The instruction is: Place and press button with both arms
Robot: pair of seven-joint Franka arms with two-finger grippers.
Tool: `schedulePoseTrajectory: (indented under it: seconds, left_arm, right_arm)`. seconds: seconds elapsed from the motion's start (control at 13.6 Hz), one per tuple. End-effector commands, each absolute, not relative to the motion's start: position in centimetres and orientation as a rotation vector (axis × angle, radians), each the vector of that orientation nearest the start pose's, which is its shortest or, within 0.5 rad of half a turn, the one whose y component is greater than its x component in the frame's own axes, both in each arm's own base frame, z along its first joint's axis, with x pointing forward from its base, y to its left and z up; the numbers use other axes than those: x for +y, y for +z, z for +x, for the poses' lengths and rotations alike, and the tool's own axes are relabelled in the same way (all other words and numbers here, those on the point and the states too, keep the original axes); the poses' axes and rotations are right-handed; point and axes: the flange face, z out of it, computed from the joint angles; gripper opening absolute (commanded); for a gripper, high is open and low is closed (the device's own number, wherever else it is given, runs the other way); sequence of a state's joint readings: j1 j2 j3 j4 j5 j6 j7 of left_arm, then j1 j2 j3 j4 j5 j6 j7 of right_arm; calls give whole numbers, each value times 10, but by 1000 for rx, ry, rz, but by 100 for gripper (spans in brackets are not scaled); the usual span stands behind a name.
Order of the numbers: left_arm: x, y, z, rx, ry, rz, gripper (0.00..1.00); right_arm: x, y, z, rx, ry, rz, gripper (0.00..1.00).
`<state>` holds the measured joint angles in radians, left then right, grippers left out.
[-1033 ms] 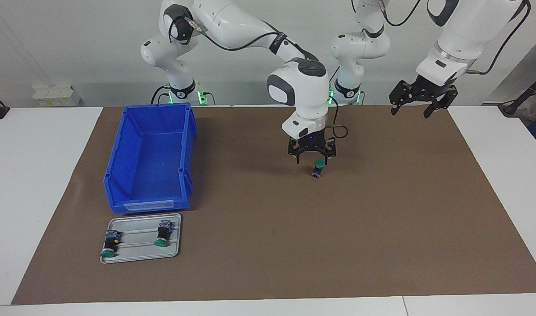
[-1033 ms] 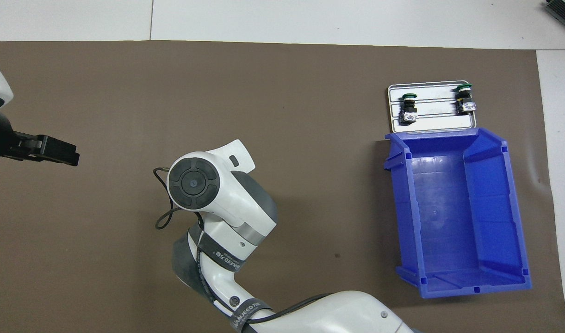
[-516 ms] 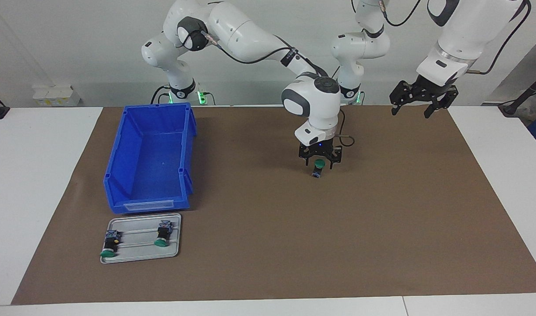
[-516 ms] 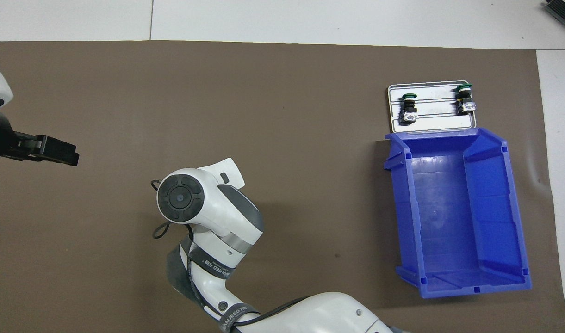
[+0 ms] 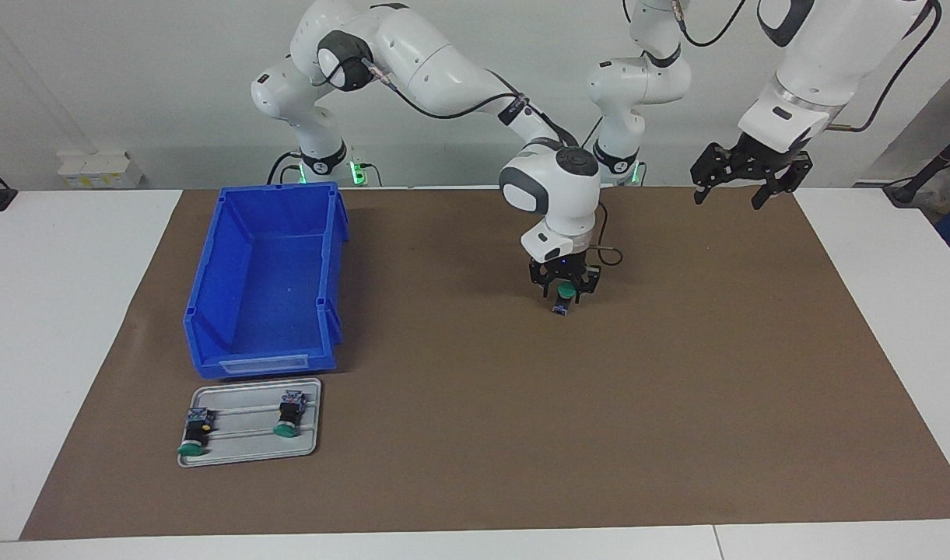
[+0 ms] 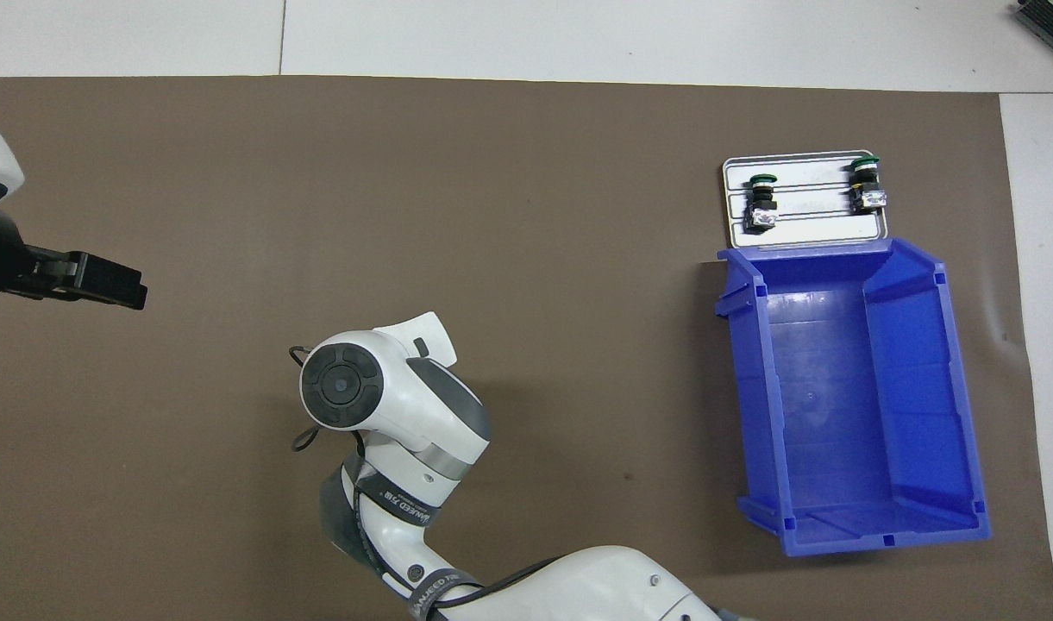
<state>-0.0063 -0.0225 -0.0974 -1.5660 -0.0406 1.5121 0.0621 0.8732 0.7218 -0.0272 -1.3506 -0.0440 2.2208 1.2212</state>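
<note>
The button (image 5: 566, 295) stands on the brown mat (image 5: 475, 435) near the middle, green cap up and bluish end down. My right gripper (image 5: 566, 291) reaches straight down onto it, fingers part closed around the green cap but not yet against it. In the overhead view the right arm's wrist (image 6: 379, 405) hides both that gripper and the button. My left gripper (image 5: 741, 192) hangs open and empty in the air over the mat's corner at the left arm's end; it waits there, and shows in the overhead view too (image 6: 103, 283).
An empty blue bin (image 5: 266, 280) (image 6: 849, 397) sits toward the right arm's end of the mat. Farther from the robots, a small metal tray (image 5: 249, 447) (image 6: 802, 228) holds two more green-capped buttons lying on their sides.
The right gripper has come down around the button and its fingers have closed partway from wide open, not yet onto the green cap. The left arm has stayed put.
</note>
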Motion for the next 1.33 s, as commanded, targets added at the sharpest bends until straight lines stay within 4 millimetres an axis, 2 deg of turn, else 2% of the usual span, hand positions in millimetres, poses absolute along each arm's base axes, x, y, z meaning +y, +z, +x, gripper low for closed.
schedulePoseTrajectory:
  seconds: [0.0, 0.07, 0.44, 0.59, 0.96, 1.25]
  left_arm:
    - [-57, 634, 530, 255, 42, -3150, 100]
    - [-57, 634, 530, 255, 42, -3148, 100]
    - [-56, 634, 530, 255, 42, -3148, 100]
    - [-57, 634, 530, 257, 42, -3148, 100]
    - [-57, 634, 530, 255, 42, -3148, 100]
    - [-56, 634, 530, 255, 42, -3148, 100]
  right_arm:
    - [572, 304, 488, 520, -251, -2968, 68]
    - [572, 296, 487, 502, -270, -2983, 69]
    - [571, 292, 488, 499, -280, -2985, 67]
    - [571, 292, 488, 508, -280, -2983, 57]
    - [572, 294, 490, 569, -286, -2952, 39]
    - [571, 294, 491, 609, -284, -2940, 15]
